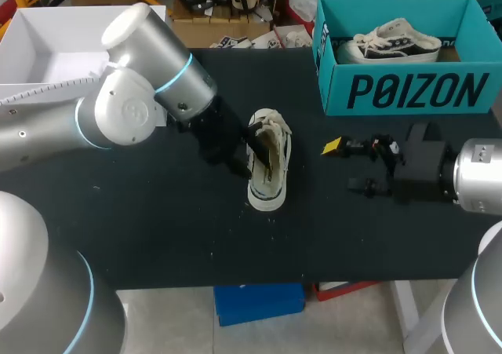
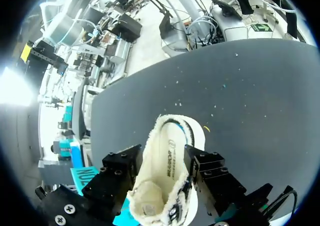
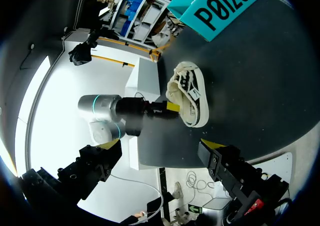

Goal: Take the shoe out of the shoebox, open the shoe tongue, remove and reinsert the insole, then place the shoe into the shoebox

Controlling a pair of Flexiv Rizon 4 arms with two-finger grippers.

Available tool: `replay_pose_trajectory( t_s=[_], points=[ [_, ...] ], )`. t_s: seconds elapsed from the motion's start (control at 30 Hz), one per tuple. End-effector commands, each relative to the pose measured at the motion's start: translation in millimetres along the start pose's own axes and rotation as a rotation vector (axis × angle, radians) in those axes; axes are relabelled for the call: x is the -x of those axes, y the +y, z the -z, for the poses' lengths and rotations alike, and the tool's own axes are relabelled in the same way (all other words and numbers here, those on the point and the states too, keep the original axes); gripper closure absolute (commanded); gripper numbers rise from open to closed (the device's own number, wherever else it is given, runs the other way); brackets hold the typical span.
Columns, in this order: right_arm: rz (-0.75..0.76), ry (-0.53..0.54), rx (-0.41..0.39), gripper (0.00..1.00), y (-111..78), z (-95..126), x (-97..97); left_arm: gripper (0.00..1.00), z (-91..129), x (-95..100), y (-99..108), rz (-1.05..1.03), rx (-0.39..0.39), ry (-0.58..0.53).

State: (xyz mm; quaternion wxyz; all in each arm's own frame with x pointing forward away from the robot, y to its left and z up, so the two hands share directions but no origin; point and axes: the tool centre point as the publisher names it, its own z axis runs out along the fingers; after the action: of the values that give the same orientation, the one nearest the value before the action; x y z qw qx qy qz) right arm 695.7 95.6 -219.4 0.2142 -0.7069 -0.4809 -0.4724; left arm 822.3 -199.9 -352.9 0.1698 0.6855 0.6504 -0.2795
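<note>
A cream low-top shoe (image 1: 269,177) with dark trim lies on the black table (image 1: 157,228), its opening facing up. My left gripper (image 1: 252,156) is at the shoe's collar. In the left wrist view its black fingers (image 2: 120,166) stand apart on either side of the shoe (image 2: 172,131), and the pale insole shows inside. The right wrist view shows the left gripper (image 3: 170,108) with a yellow tip against the shoe (image 3: 190,93). My right gripper (image 1: 345,166) hangs open to the right of the shoe and holds nothing. The teal shoebox (image 1: 408,91) stands at the back right.
A second light shoe (image 1: 392,44) lies inside the teal shoebox (image 3: 220,8). An open white box (image 1: 55,40) sits at the back left, behind my left arm.
</note>
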Motion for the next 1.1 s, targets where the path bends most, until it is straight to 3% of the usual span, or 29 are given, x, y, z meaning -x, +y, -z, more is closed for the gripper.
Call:
replay_pose_trajectory(
  t_s=[0.03,0.1,0.13,0.17,0.2,0.23,0.63,1.1],
  points=[
    [0.0,-0.001,-0.001,0.0,-0.4,1.0,-0.4,0.29,42.9,5.2,-10.1,-0.024,0.002,0.013],
    [0.0,-0.001,-0.001,0.0,-0.4,1.0,-0.4,0.51,47.0,7.9,-10.2,-0.045,0.019,0.032],
    [0.0,-0.001,-0.001,0.0,-0.4,1.0,-0.4,0.57,46.9,8.5,-10.2,-0.048,0.018,0.039],
    [0.0,-0.001,-0.001,0.0,-0.4,1.0,-0.4,0.69,43.9,9.0,-9.6,-0.053,0.022,0.057],
    [0.0,-0.001,-0.001,0.0,-0.4,1.0,-0.4,0.93,40.6,8.9,-9.5,-0.064,0.032,0.079],
    [0.0,-0.001,-0.001,0.0,-0.4,1.0,-0.4,1.0,36.4,8.5,-9.5,-0.072,0.04,0.102],
    [0.0,-0.001,-0.001,0.0,-0.4,1.0,-0.4,1.0,0.7,1.4,-11.3,-0.12,0.093,0.319],
    [0.0,-0.001,-0.001,0.0,-0.4,1.0,-0.4,1.0,-33.9,-20.3,7.3,-0.061,0.079,0.403]
  ],
)
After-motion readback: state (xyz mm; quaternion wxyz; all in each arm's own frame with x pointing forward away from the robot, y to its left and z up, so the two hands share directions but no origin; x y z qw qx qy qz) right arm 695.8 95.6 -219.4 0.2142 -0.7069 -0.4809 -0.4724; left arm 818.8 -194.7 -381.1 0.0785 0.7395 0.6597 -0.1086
